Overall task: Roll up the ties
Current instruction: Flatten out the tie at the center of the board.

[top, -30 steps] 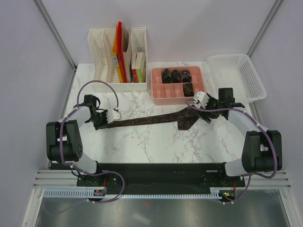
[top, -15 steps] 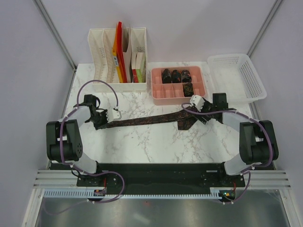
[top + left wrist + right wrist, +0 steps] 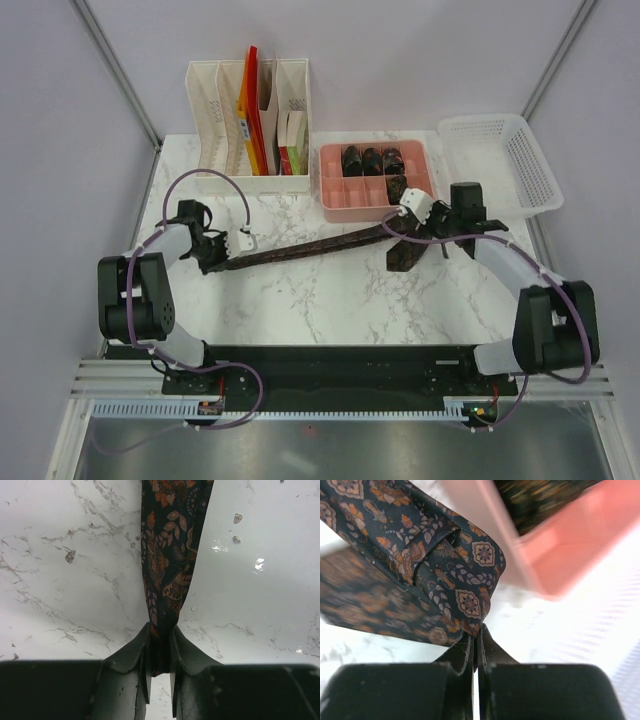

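Stretching across the marble surface [image 3: 300, 300], one tie [image 3: 300, 251] runs in a straight line between the two arms. The left gripper [image 3: 160, 637] is clamped on its narrow end, with the cloth squeezed into the thin slot between the jaws. To my eye that grip is an anchor, keeping the strip straight so it can't bunch or wander.

The right gripper [image 3: 476, 639] is pinched tight on the wide end, just in front of the pink tray [image 3: 330, 205]. A fold of patterned fabric curls over above its tips. Seen from above, the rest of the wide end droops to the surface below that grip. I can't tell whether the middle of the strip rests on the marble or hangs just clear of it.

Four finished rolls [image 3: 372, 158] sit in the tray, three side by side in the back row and one in a front compartment on the right. So this looks like the setup for another roll. The fold is only a bend in the wide end, which the right gripper is lifting to straighten the tie.

The hold is on a thin edge of cloth, so I'd judge a hard pull from the left could slip it free. The white basket [image 3: 520, 150] and the file organizer [image 3: 225, 120] stand well out of the way.
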Controlling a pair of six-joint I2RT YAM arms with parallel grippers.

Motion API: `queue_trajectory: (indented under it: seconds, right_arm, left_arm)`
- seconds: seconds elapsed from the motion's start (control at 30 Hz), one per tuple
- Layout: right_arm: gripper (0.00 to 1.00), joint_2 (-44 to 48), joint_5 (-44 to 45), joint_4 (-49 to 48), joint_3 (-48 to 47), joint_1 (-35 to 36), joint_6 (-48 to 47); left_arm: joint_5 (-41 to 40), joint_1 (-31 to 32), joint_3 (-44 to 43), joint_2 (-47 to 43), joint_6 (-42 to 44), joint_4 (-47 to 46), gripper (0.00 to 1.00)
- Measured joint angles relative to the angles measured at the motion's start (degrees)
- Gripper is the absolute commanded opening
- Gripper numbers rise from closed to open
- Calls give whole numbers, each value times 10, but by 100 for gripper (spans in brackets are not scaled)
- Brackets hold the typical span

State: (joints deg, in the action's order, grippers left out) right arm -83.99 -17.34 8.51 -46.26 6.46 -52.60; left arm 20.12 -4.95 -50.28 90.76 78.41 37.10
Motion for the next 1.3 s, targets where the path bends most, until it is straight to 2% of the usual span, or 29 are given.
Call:
queue_trajectory:
  seconds: [0.17, 0.3, 0.43, 0.6, 0.63, 0.67, 0.73, 0.77, 0.8, 0.9, 1.03, 1.17, 1.3]
  right_arm:
    - [0, 124, 17, 137, -124, 8, -80]
    - [0, 168, 28, 211, -202, 57, -127]
    - [0, 138, 83, 229, -155, 148, -132]
    - [1, 29, 123, 264, -66, 244, -123]
    - [5, 12, 124, 280, -59, 255, -117]
    - [20, 2, 125, 289, -58, 261, -112]
    - [33, -6, 125, 298, -58, 263, -100]
    - [56, -7, 125, 304, -59, 263, -98]
    - [59, -6, 123, 313, -61, 263, -96]
    - [61, -3, 112, 337, -68, 254, -89]
    - [60, -1, 89, 372, -113, 210, -85]
    - [51, -14, 60, 392, -182, 130, -91]
    - [37, -91, 14, 407, -271, 66, -81]
  left_arm:
    - [23, 4, 2, -1, 0, 0, 17]
    - [39, 9, 3, -4, 0, 1, 12]
    - [31, 0, 2, -3, 0, 2, 9]
    - [25, -15, 1, 2, 0, 0, 4]
    - [25, -18, 1, 2, 0, 0, 4]
    - [24, -21, 0, 3, 1, -1, 3]
    - [24, -26, -1, 4, 1, -2, 3]
    - [22, -28, -1, 4, 1, -2, 2]
    - [19, -31, -3, 5, 3, -2, 2]
    - [5, -39, -6, 8, 13, -5, 2]
    - [-11, -65, -17, 16, 34, -5, 2]
    - [-22, -90, -17, 14, 66, -1, 4]
    - [-23, -92, -12, 6, 85, 4, 5]
